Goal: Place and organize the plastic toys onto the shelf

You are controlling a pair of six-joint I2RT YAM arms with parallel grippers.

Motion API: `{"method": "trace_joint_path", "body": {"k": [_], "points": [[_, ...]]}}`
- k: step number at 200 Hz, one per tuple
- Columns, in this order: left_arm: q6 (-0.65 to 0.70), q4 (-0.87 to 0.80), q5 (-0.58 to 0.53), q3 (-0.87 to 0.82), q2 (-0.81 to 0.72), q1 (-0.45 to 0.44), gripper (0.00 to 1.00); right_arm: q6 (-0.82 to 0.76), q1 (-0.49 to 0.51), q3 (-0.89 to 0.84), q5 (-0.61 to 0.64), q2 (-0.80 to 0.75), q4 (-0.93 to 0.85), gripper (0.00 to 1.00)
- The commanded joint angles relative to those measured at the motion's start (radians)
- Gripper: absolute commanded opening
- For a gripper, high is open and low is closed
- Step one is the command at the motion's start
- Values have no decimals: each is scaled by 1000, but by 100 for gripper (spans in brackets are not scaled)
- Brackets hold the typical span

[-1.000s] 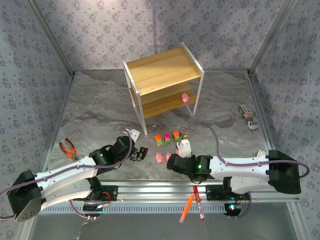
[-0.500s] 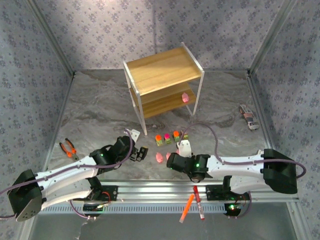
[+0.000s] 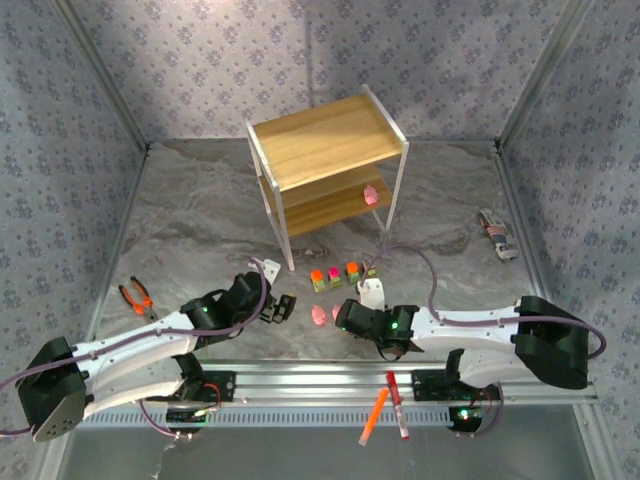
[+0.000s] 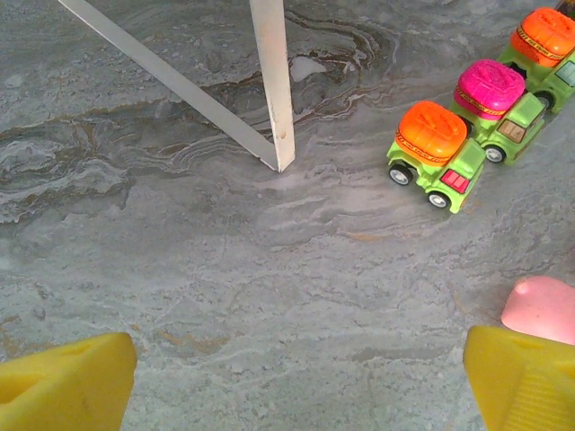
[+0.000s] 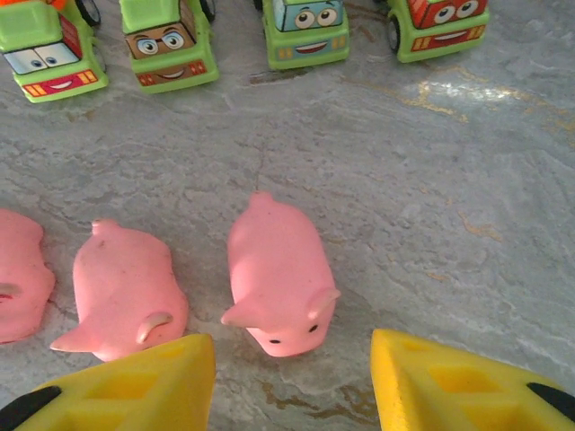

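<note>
Hovering right pincer (image 5: 292, 388): my yellow fingers (image 5: 126, 386) are spread low over the grey marbled worktop (image 5: 503, 180), pinching nothing.
Nearest pink plastic pig (image 5: 278, 278): it lies on the worktop just ahead of the gap between those fingers, snout towards me. I see no finger touching it.
Second pink pig (image 5: 126, 292): just beside the first, on its left in my wrist view.
Third pink pig (image 5: 18, 274): cut off by the left edge of that view.
Left pincer (image 4: 296, 395): spread wide and empty, close above bare worktop.
Yellow-green plastic trucks (image 5: 166, 45): four in a row beyond the pigs, faces towards my right wrist.
Two-tier shelf of light wooden boards on a thin white frame (image 3: 330, 150): upright beyond the trucks; top board bare.
Fourth pink pig (image 3: 371, 194): on the lower board, near its right end.
</note>
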Motion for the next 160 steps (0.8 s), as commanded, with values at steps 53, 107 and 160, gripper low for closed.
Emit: {"method": "trace_joint_path", "body": {"k": [53, 107, 160], "points": [[14, 4, -3, 38, 12, -6, 94, -28, -31, -23, -17, 19, 27, 51], [14, 6, -3, 42, 23, -6, 94, -66, -59, -27, -41, 32, 64, 50], [14, 4, -6, 42, 24, -6, 94, -87, -74, -21, -53, 49, 84, 50]]}}
